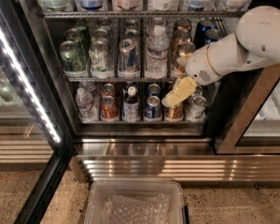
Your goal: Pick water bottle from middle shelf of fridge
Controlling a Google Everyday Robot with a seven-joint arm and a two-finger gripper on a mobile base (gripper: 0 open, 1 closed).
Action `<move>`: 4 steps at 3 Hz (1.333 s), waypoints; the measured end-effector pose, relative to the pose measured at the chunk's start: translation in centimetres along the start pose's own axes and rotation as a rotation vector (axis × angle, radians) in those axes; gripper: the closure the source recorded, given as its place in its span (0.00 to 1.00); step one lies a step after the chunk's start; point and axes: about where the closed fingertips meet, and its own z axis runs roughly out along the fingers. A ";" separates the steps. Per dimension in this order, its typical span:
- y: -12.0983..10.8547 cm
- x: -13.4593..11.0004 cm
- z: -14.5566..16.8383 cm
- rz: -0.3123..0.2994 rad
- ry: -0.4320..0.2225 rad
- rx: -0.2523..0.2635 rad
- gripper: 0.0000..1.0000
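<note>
The water bottle (156,54), clear and ribbed with a white cap, stands upright on the middle shelf (130,79) of the fridge (39,55), between a silver can row and a copper can row. My gripper (178,77) is just right of the bottle, in front of the copper cans. It is open and empty. One yellowish finger (177,93) hangs below the shelf rail and the other (181,59) is above it. It is not touching the bottle. The white arm (252,41) comes in from the right.
The lower rack holds a slim clear bottle (84,104), a dark bottle (130,104) and short cans. The open glass door with its LED strip (23,78) stands at left. A clear plastic bin (135,202) sits on the floor below the steel base (177,167).
</note>
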 end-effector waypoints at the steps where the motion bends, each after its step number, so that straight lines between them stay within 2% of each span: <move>1: 0.0 0.0 0.0 0.000 0.000 0.000 0.00; 2: 0.7 -0.4 0.9 -0.054 0.021 -0.031 0.00; 3: -0.2 -1.5 2.3 -0.111 0.023 -0.039 0.00; 4: -1.9 -2.6 2.9 -0.146 0.011 -0.016 0.00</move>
